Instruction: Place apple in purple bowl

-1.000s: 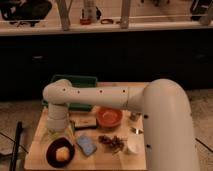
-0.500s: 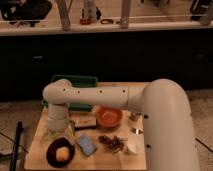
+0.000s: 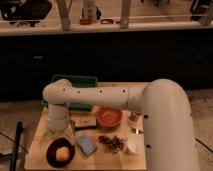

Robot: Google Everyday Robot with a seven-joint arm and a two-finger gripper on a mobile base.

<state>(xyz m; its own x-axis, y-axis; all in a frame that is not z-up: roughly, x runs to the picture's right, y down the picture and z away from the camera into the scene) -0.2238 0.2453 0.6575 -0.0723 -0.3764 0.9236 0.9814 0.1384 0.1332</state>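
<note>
The yellow-orange apple (image 3: 62,154) lies inside the very dark purple bowl (image 3: 50,156) at the front left of the wooden table. My gripper (image 3: 59,136) hangs down at a slant from the white arm, just above the bowl's far rim and a little above the apple. The apple looks to rest in the bowl, apart from the gripper. The arm stretches across the table from the right and hides part of the table's middle.
An orange-red bowl (image 3: 109,117) sits mid-table. A blue packet (image 3: 86,145), a brown clump of dried bits (image 3: 112,142) and a white cup (image 3: 132,146) lie to the right of the purple bowl. A green tray (image 3: 77,81) stands at the back. The table's (image 3: 35,150) left edge is close.
</note>
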